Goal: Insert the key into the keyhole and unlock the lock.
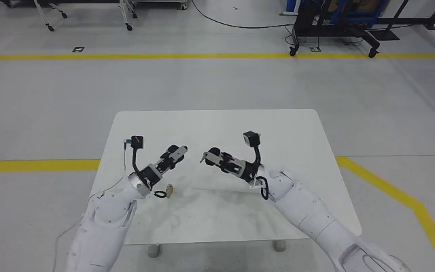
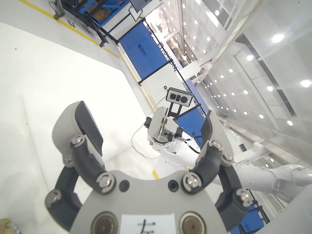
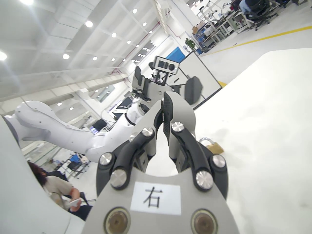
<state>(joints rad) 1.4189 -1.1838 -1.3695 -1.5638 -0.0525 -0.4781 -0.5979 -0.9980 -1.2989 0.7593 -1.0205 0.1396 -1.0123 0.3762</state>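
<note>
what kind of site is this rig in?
Probably a robotics lab or factory test hall: yellow floor lines, blue partition panels, rows of workstation benches, and a high ceiling with downlights.

A small brass padlock with a silver shackle lies on the white worktop, left of its middle, towards the robot. A thin silvery key is pinched in the right gripper's closed jaws.

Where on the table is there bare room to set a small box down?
Free: the far strip of the table beyond the left pincer and right pincer with the key, and the right side out to the table edge. Crowded: the near middle, where both pincers hang close together and the padlock lies beside the left arm.
</note>
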